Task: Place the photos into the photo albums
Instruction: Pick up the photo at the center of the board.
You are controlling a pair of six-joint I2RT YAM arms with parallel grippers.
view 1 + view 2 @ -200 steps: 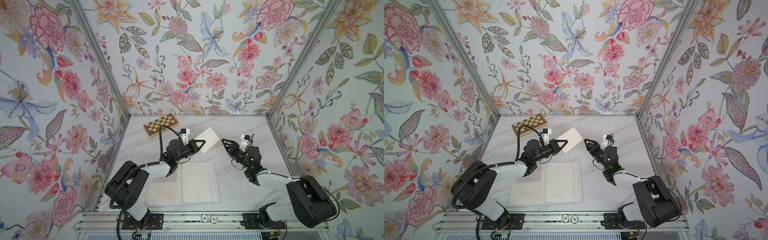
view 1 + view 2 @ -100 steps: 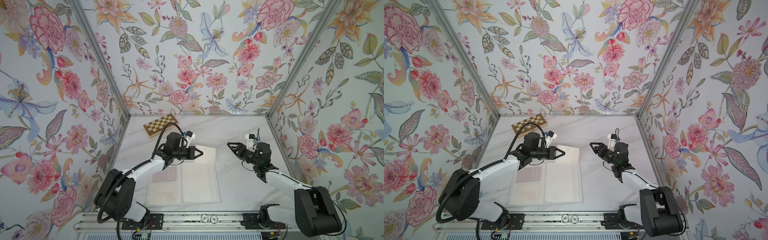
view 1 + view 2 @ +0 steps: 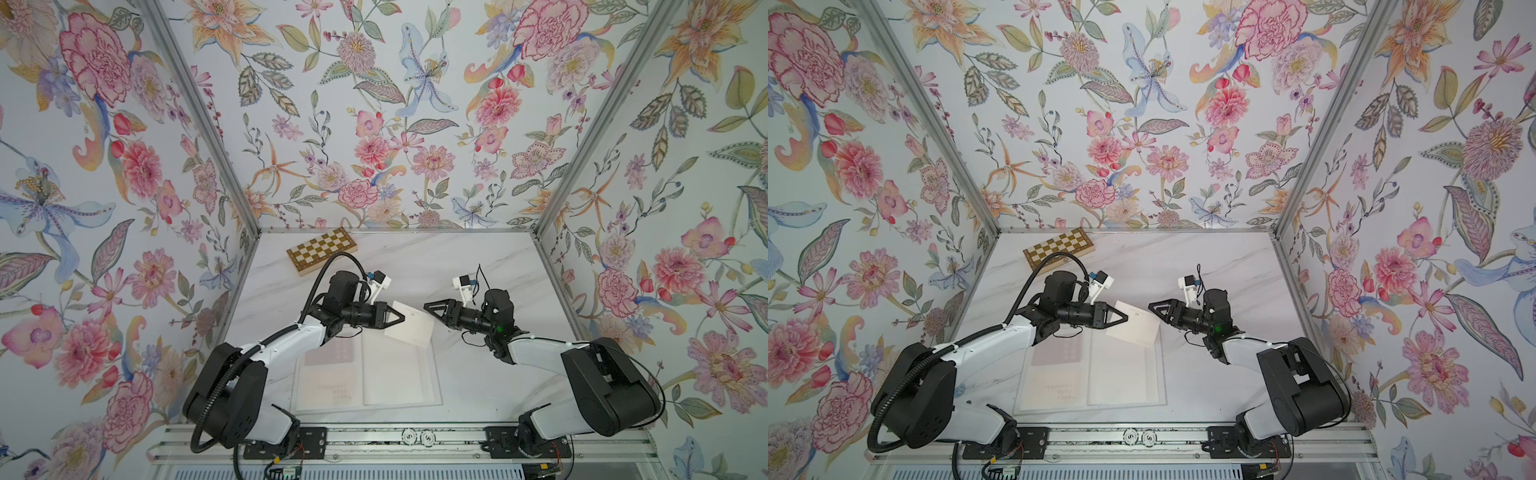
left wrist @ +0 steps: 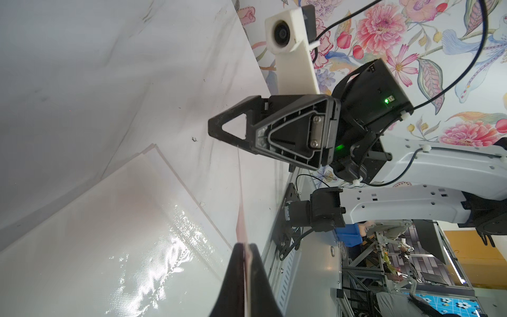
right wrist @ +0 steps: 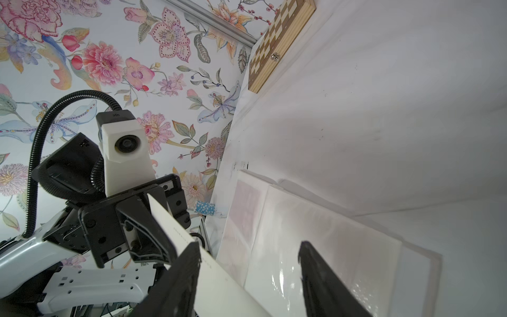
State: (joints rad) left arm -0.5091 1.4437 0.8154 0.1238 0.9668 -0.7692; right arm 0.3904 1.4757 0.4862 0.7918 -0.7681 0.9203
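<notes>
The photo (image 3: 409,328), a pale card with a little dark print, is in the air, not yet in a sleeve. It hangs tilted over the far edge of the right page of the album (image 3: 399,374), which lies open near the middle of the table's (image 3: 478,257) front edge.

On the album's left page, two sleeves already look filled: a reddish card in the far one and a pale printed card in the near one. The right page looks empty and glossy in both top views. So the job seems partly done, with this photo in hand and the right page yet to fill. How many more photos remain cannot be told.

The left gripper (image 3: 401,319) is pinched tight on the photo's left edge, and the left wrist view shows the card edge-on between its closed fingers (image 4: 255,274). The right gripper (image 3: 430,308) faces it from the other side with its jaws apart and nothing gripped. In the right wrist view the photo's free end reaches in between those jaws, close against one finger (image 5: 186,274); whether it touches I cannot tell. This looks like a handover, or a two-handed steadying before sliding the card in.

A chessboard box (image 3: 322,250) sits by the far left corner, well apart.
</notes>
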